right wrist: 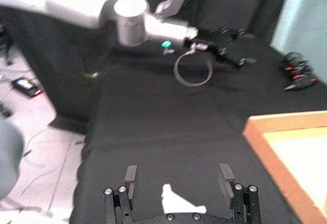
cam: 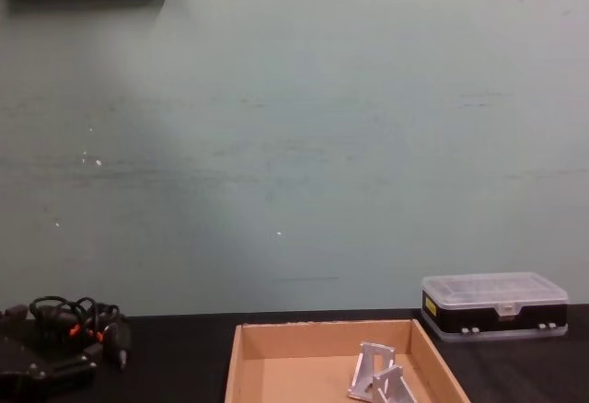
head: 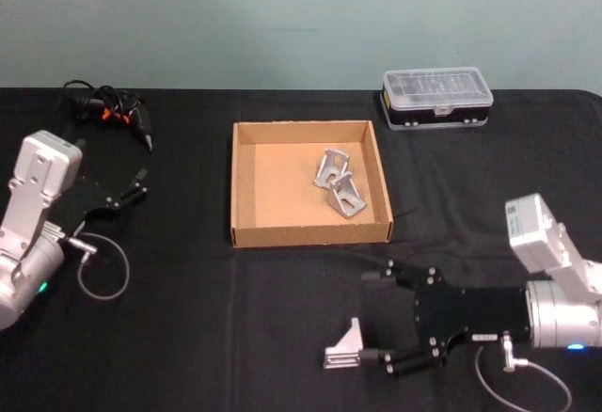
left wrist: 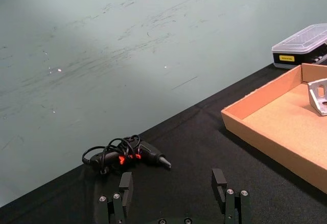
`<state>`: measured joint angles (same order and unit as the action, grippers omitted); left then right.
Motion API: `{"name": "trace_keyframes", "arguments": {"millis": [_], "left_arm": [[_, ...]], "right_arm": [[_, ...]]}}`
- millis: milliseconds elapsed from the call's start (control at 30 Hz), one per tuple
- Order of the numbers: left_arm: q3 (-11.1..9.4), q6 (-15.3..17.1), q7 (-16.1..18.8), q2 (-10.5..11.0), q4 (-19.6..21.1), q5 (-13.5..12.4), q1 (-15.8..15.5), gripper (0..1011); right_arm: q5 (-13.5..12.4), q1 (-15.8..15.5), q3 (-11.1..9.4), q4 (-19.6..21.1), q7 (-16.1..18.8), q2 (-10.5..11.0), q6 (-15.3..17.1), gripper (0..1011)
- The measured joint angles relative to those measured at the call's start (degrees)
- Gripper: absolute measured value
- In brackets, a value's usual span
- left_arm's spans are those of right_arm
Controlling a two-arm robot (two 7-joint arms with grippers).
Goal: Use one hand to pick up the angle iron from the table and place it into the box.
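My right gripper [head: 372, 318] lies low and level by the table's [head: 235, 337] near edge, right of middle. Its forearm is horizontal and its fingers point left, spread apart. The angle iron [head: 344, 346] sits on the table at that near edge, between my fingertips and closer to the nearer one, ungrasped. The box [head: 310, 234] stands mid-table toward the far edge, with two more irons [head: 338, 184] inside. My left gripper [left wrist: 172, 183] rests at the left edge, fingers also spread.
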<state>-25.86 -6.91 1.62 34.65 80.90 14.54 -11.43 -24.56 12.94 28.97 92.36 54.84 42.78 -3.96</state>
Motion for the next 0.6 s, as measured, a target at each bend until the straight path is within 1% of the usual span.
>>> {"name": "trace_keyframes", "arguments": {"millis": [67,133,200,233,433,600], "left_arm": [[0.00,0.00,0.00,0.00,0.00,0.00,0.00,1011],[0.00,0.00,0.00,0.00,0.00,0.00,0.00,1011],[0.00,0.00,0.00,0.00,0.00,0.00,0.00,1011],[0.00,0.00,0.00,0.00,0.00,0.00,0.00,1011],[0.00,0.00,0.00,0.00,0.00,0.00,0.00,1011],[0.00,0.00,0.00,0.00,0.00,0.00,0.00,1011]], "right_arm": [[0.53,1.30,1.41,-1.80,2.35,0.46,-1.14,1002],[0.72,1.77,1.98,-2.63,3.02,0.51,-1.39,1002],[1.16,2.85,3.05,-4.20,3.70,0.43,-1.35,1002],[1.16,2.85,3.05,-4.20,3.70,0.43,-1.35,1002],[2.09,4.30,4.93,-6.21,3.16,-0.35,0.10,1002],[2.63,5.19,6.21,-6.91,2.47,-0.90,0.84,1002]]}}
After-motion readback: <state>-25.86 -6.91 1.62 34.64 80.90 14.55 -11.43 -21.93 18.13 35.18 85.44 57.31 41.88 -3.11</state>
